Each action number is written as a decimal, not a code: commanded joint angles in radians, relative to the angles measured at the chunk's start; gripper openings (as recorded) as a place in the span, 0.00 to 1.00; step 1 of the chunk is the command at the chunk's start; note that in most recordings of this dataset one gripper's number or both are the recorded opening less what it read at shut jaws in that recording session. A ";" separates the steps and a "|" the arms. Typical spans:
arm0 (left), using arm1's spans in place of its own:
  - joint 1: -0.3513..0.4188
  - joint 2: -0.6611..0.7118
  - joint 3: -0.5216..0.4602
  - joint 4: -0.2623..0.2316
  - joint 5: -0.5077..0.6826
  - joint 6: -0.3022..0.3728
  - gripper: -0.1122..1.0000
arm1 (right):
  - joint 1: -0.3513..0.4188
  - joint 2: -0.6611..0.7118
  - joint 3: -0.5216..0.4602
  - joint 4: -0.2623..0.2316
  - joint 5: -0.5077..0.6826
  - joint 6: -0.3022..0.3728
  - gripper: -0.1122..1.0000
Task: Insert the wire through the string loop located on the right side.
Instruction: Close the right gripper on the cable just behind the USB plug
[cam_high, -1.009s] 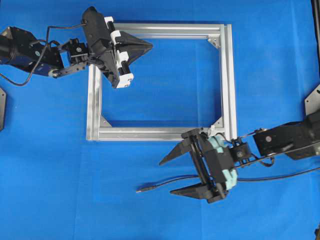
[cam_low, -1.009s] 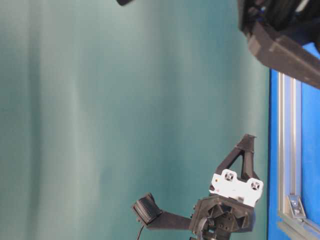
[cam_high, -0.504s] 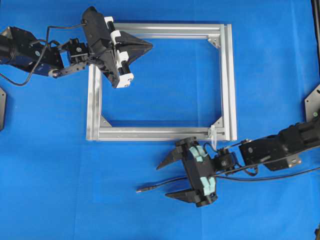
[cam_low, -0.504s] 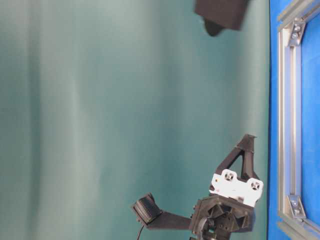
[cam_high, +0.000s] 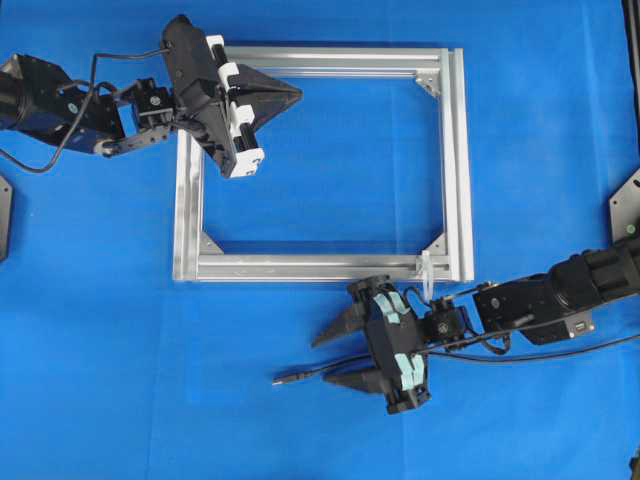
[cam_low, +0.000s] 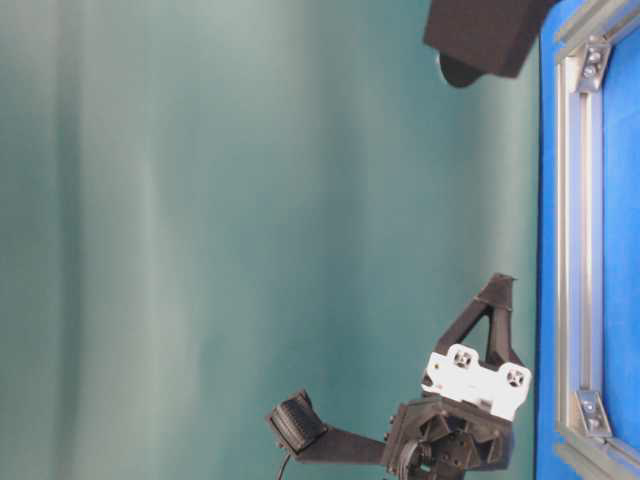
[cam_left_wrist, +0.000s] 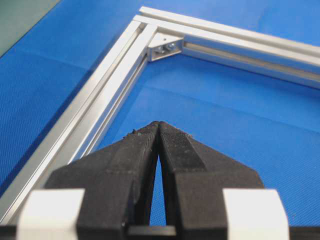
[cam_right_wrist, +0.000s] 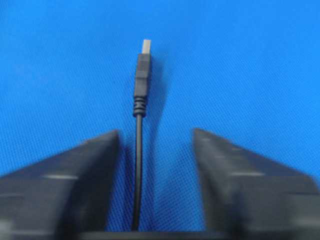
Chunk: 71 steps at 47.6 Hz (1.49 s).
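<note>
The wire (cam_high: 312, 373) lies on the blue mat in front of the frame, its plug tip (cam_high: 283, 379) pointing left. My right gripper (cam_high: 325, 360) is open and low over it, one finger on each side of the wire without touching it. In the right wrist view the wire (cam_right_wrist: 138, 150) runs between the fingers, nearer the left one, and its plug (cam_right_wrist: 143, 62) lies ahead of my right gripper (cam_right_wrist: 156, 132). The string loop (cam_high: 427, 272) is at the frame's near right corner. My left gripper (cam_high: 298, 92) is shut and empty above the frame's far left part, with its tips (cam_left_wrist: 158, 125) together.
The silver aluminium frame (cam_high: 320, 268) lies flat at mid-table, with corner brackets (cam_left_wrist: 165, 46) inside it. The right arm (cam_high: 560, 290) reaches in from the right edge, over the wire's trailing length. The table-level view shows my left gripper (cam_low: 498, 290) above the frame (cam_low: 578, 200).
My right gripper has moved left and down to the wire, and its fingers have drawn closer together on either side of it. The left arm has hardly moved.
</note>
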<state>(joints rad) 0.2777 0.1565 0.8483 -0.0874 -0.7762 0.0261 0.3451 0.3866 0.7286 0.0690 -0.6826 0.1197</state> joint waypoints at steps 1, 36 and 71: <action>-0.003 -0.035 -0.006 0.003 -0.005 0.000 0.10 | 0.002 -0.017 -0.008 -0.002 -0.009 -0.002 0.32; -0.002 -0.035 -0.008 0.002 -0.005 0.000 0.10 | 0.002 -0.129 0.008 -0.006 0.074 -0.011 0.07; -0.002 -0.041 -0.008 0.003 -0.005 -0.003 0.10 | -0.002 -0.290 0.008 -0.006 0.227 -0.046 0.07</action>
<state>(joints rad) 0.2761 0.1457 0.8498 -0.0874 -0.7762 0.0245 0.3421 0.1243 0.7440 0.0629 -0.4525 0.0752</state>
